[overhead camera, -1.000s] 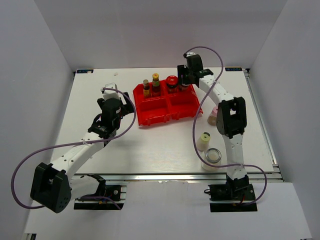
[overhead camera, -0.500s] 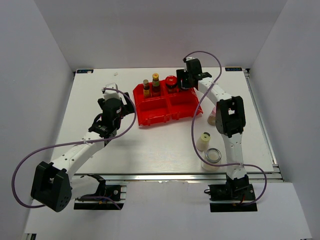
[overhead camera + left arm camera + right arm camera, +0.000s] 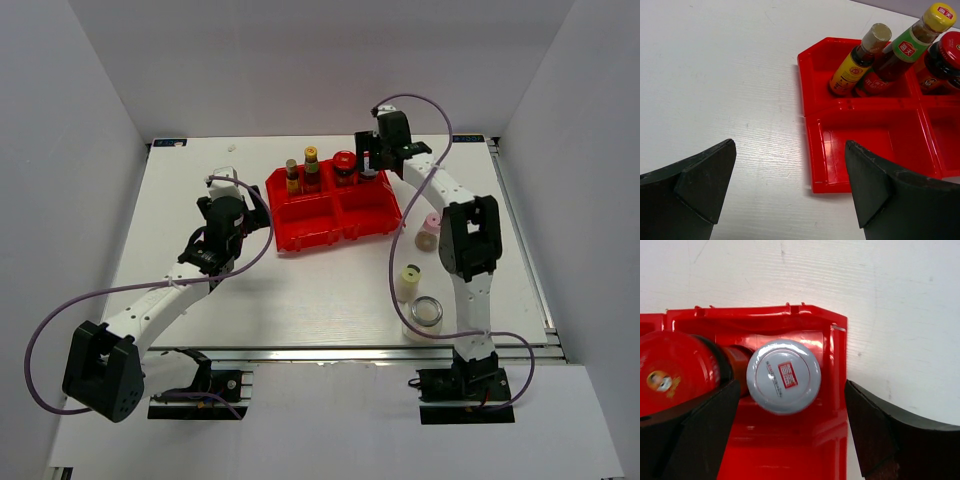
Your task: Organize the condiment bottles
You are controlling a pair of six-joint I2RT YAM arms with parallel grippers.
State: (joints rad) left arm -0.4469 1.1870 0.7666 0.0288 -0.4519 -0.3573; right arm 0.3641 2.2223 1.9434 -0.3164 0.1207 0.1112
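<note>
Tray (image 3: 300, 232): we count four bottles (image 3: 311, 170) inside.
Tabletop (image 3: 300, 290): three more wait near right.
Left fingers (image 3: 700, 185), right fingers (image 3: 695, 435): wide apart, holding nothing.

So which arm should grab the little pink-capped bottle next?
Probably the right. The pink-capped bottle stands right of the red tray, close beside the right arm, and the right tool is open. The left tool sits across the tray.

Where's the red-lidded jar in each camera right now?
Top external: jar in the tray's back right compartment.
Left wrist: jar at the upper right edge, cut off.
Right wrist: jar at left, beside a silver lid.
Shared landmark: the red tray.
</note>
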